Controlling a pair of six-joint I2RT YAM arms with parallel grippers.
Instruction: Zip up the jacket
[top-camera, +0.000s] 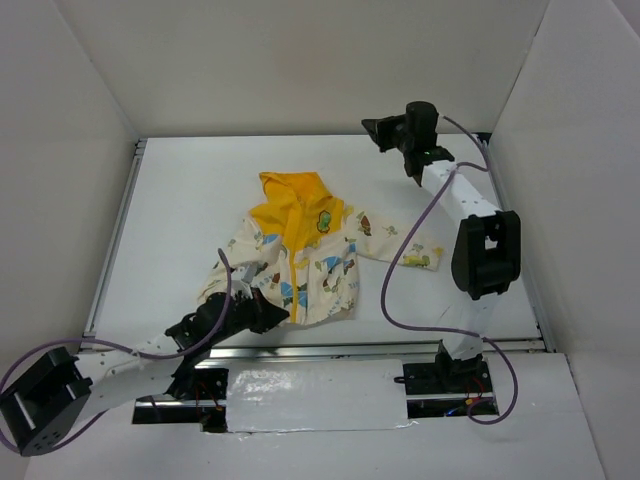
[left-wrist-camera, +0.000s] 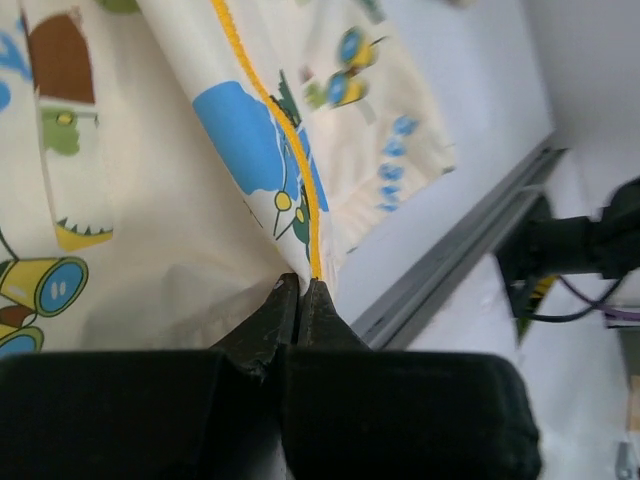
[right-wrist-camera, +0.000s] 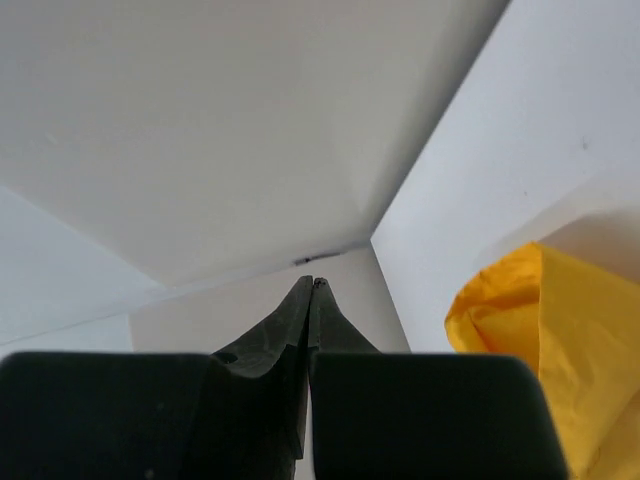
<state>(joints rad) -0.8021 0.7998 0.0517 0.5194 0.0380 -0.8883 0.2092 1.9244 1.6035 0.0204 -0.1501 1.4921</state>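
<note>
A small cream jacket (top-camera: 300, 255) printed with colourful cartoons lies flat near the middle of a white worktop (top-camera: 180, 200), enclosed by white walls (top-camera: 300, 60). Its bright yellow hood (top-camera: 292, 195) points toward the far wall and its hem faces the robot. One sleeve (top-camera: 410, 255) stretches out to the right, while the other lies folded close to the body on the left. A yellow zipper (top-camera: 296, 275) runs down the front from the hood to the hem. The left hand (top-camera: 268, 315) reaches in low from the near left, and its fingers are pressed together on the jacket's hem at the bottom end of the zipper. In the left wrist view the left hand's tips (left-wrist-camera: 300, 285) meet exactly where the yellow zipper (left-wrist-camera: 300, 180) ends. There the cream fabric (left-wrist-camera: 160, 230) puckers around them, with the front panels lying side by side along the zipper. A grey metal rail (top-camera: 350, 350) borders the near edge of the worktop, just beyond the hem. The right hand (top-camera: 378, 130) is raised over the far right corner, well apart from the jacket. Its fingers are closed together on nothing, as the right wrist view (right-wrist-camera: 312, 285) confirms, with only the yellow hood (right-wrist-camera: 540, 340) showing at the lower right. A purple cable (top-camera: 385, 290) loops along the right arm.
</note>
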